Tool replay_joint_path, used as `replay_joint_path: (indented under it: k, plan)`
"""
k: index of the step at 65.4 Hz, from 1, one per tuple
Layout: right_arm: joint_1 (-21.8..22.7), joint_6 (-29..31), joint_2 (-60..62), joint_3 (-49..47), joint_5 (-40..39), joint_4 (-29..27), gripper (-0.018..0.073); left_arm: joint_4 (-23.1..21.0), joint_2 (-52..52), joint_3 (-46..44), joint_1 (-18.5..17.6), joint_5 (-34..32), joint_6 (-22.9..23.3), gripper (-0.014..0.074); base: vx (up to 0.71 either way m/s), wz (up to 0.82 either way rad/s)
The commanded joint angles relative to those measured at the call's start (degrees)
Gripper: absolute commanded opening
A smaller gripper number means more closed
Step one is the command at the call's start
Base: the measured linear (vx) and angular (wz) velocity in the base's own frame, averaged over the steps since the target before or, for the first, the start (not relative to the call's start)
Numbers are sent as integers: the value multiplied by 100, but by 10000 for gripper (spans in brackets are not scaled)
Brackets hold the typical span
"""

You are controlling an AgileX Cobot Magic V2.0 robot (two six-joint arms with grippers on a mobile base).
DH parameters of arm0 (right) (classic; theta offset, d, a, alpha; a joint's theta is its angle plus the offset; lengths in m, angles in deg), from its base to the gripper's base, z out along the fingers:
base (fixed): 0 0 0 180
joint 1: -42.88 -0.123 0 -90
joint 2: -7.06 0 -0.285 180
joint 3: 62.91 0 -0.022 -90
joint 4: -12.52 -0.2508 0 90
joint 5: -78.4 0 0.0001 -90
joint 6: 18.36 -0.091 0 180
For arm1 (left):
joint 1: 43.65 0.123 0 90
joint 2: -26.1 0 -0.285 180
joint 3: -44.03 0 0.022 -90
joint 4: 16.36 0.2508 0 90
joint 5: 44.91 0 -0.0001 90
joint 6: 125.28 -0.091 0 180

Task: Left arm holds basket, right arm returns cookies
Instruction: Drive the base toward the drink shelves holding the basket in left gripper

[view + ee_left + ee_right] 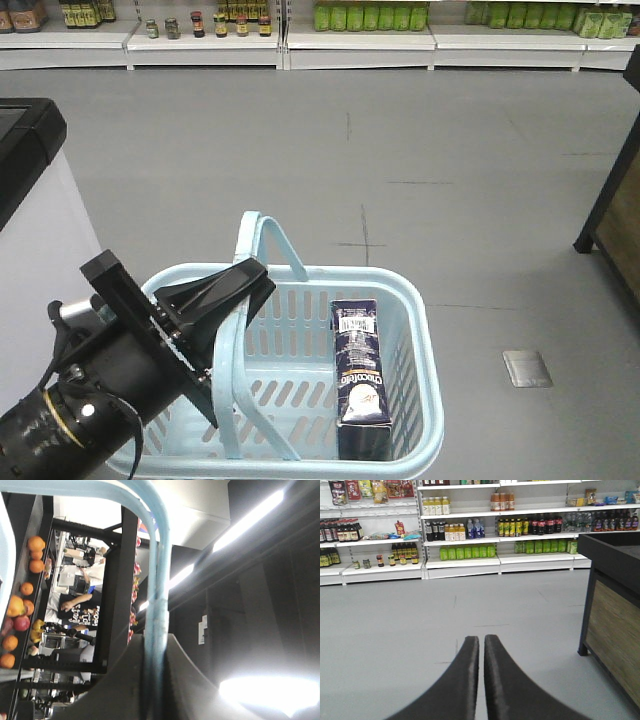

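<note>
The cookies [360, 372], a dark navy box, lie along the right wall of the light blue basket [425, 340], with the white barcode [356, 322] toward the far rim. The sideways white lettering begins "choco"; the rest is unclear. The left gripper [255, 285] is clamped on a raised hoop handle [262, 232], which runs between its fingers in the wrist view. The right gripper [481, 642] has its fingers pressed almost together with nothing between them. Grey floor [450, 150] stretches to white shelves [462, 562] of bottles and jars, their labels too small to read. The basket's near edge is just in view.
</note>
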State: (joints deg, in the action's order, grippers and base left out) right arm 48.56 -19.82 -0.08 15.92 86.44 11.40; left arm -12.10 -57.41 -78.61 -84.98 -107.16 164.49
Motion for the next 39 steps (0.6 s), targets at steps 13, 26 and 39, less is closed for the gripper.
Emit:
replay_joint_path:
  k: [13,26,39]
  plan:
    - [36,29,69,98,-421,39,-6,-84,175,-144,-38,-998,41,0,55,7]
    - [36,29,69,98,-421,39,-6,-84,175,-144,-38,-998,41,0,56,4]
    - [36,29,69,98,-421,39,-6,-84,175,-144,-38,-998,41,0,56,3]
